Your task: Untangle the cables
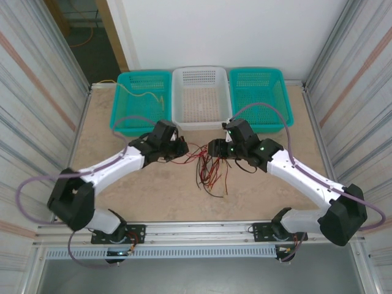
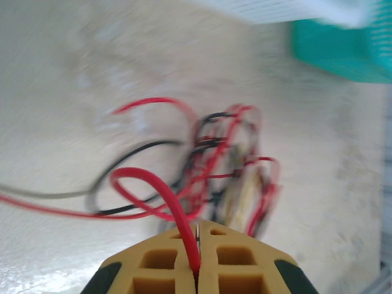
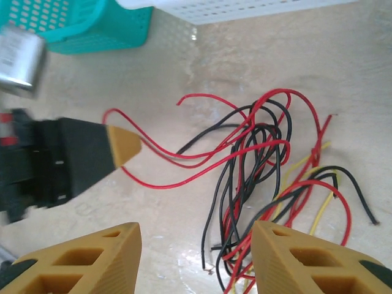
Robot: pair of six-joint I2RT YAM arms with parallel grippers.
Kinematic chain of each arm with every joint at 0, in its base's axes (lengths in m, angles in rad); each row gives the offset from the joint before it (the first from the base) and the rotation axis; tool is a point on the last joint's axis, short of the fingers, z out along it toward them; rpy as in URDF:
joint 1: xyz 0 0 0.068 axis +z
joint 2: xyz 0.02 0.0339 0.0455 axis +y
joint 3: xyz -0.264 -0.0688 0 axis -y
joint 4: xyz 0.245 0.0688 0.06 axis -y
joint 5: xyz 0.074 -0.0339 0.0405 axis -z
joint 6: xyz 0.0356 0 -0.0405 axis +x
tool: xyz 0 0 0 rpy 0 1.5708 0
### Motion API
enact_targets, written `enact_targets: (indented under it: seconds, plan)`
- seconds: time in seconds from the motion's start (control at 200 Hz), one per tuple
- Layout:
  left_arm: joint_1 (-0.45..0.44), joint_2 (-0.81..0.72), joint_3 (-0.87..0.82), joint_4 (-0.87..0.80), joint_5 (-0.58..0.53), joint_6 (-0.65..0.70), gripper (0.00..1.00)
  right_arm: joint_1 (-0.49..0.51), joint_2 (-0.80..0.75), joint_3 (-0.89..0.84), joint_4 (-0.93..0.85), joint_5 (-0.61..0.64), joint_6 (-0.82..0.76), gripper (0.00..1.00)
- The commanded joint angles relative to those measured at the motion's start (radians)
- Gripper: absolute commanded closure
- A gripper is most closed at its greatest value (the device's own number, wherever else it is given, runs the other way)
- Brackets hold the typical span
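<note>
The cables [image 1: 208, 168] lie in a tangled heap of red, black and yellow wires [image 3: 263, 165] on the tan table between the two arms. My left gripper [image 1: 184, 149] is at the heap's left edge. Its yellow jaws [image 2: 197, 229] are shut on a red cable [image 2: 147, 177] that loops up out of the heap. In the right wrist view its yellow tip [image 3: 125, 146] holds a red strand running to the tangle. My right gripper [image 1: 211, 148] hovers over the heap's upper right. It is open [image 3: 196, 233], with the wires lying below and between its fingers, untouched.
Three baskets stand along the back edge: a teal one [image 1: 144, 101] holding a thin yellow wire [image 1: 144, 95], a white one [image 1: 201, 98] and another teal one [image 1: 260, 98]. Corrugated walls close in both sides.
</note>
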Motion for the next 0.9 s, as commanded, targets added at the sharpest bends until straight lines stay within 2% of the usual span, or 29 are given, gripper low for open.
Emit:
enact_targets:
  seconds: [0.0, 0.175, 0.361, 0.611, 0.767, 0.897]
  plan:
    - [-0.031, -0.127, 0.1, -0.125, 0.012, 0.232, 1.0, 0.01, -0.004, 0.07, 0.025, -0.037, -0.048, 0.49]
    - [-0.041, -0.217, 0.253, -0.215, -0.002, 0.327, 1.0, 0.034, 0.039, 0.117, 0.095, -0.085, -0.059, 0.46]
    - [-0.03, -0.233, 0.391, -0.192, 0.075, 0.349, 1.0, 0.055, 0.094, 0.12, 0.099, -0.062, -0.041, 0.48]
    - [-0.001, -0.246, 0.526, -0.286, 0.041, 0.459, 1.0, 0.048, -0.029, 0.113, -0.01, 0.042, -0.124, 0.42]
    - [0.035, -0.247, 0.56, -0.296, 0.149, 0.466, 1.0, 0.012, -0.08, 0.109, -0.057, 0.028, -0.136, 0.42]
    - [0.035, -0.248, 0.553, -0.284, 0.208, 0.458, 1.0, 0.005, -0.151, 0.091, 0.001, 0.005, -0.118, 0.39]
